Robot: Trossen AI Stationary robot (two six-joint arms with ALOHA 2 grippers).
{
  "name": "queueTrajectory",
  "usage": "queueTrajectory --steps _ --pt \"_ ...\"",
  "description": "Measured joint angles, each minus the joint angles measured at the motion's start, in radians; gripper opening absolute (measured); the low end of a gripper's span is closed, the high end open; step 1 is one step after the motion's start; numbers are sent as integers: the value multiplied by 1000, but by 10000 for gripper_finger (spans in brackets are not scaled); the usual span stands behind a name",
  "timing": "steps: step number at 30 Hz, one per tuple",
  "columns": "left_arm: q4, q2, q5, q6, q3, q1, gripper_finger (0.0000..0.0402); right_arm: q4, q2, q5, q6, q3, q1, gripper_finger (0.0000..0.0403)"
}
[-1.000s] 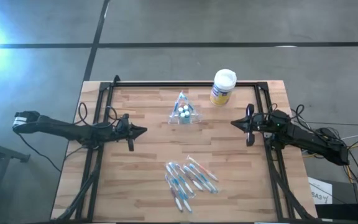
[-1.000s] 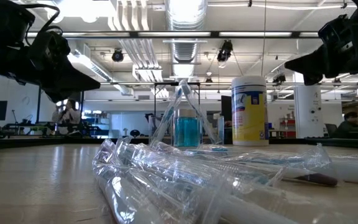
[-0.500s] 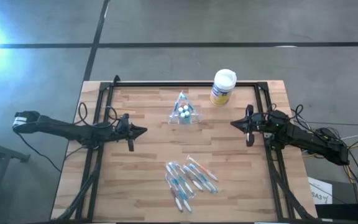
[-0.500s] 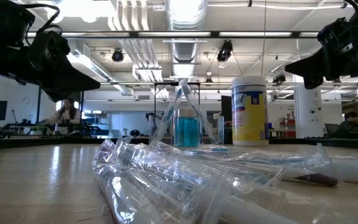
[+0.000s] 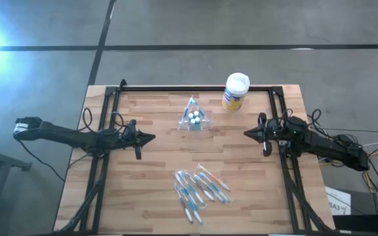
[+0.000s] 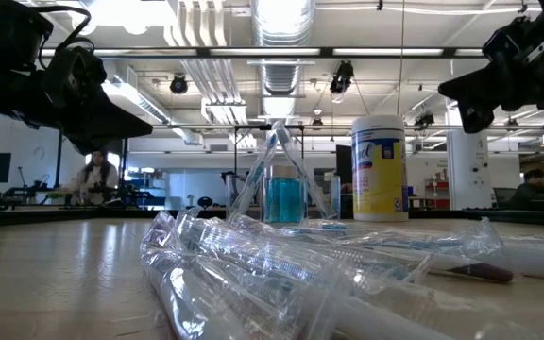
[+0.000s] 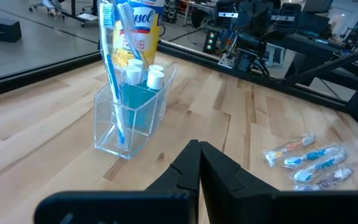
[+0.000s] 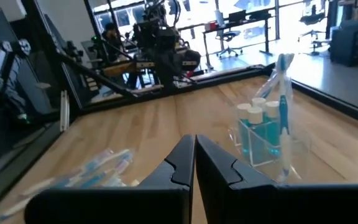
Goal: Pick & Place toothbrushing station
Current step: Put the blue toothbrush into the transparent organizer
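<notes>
Toothbrushing station [image 5: 194,117]: clear plastic cup, upright on the wooden table [image 5: 156,177], upper-centre of the high view. Holds blue-white toothbrushes [image 7: 112,56] standing on end and small white-capped tubes [image 7: 146,71], w/ blue showing in its lower part. In the low view it stands mid-frame [image 6: 281,194], behind the wrapped items.

Yellow canister [image 5: 235,92], white lid: upper right of the station in the high view, near but apart; in the low view just right of it [image 6: 379,168].

Wrapped toothbrushes [image 5: 199,187]: loose pile in clear sleeves, lower-centre of the high view, well apart from the station; blue and pink-orange handles visible. Fills the low view's foreground [image 6: 281,264].

Left gripper [image 5: 151,137]: left of centre in the high view, above the table, tip pointing toward frame centre. Left wrist view [image 7: 199,149]: fingers pressed together, nothing between them; station ahead of them.

Right gripper [image 5: 248,132]: right of centre in the high view, tip pointing toward frame centre, near the table's right rail. Right wrist view [image 8: 194,144]: fingers closed together, empty.

Background, low view: person [image 6: 93,176] seated far off, left of frame.
</notes>
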Motion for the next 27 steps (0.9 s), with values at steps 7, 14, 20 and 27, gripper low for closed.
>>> queueTrajectory --steps 7,14,20,27 --pt "0 0 0 14 0 0 10 -10 66 220 6 52 172 9" --pt "1 0 28 20 0 0 10 -129 263 423 -4 210 287 8" --pt "0 0 30 21 0 0 10 -136 493 423 -2 339 343 8" --pt "0 0 32 15 0 0 10 -151 808 420 4 476 380 19"
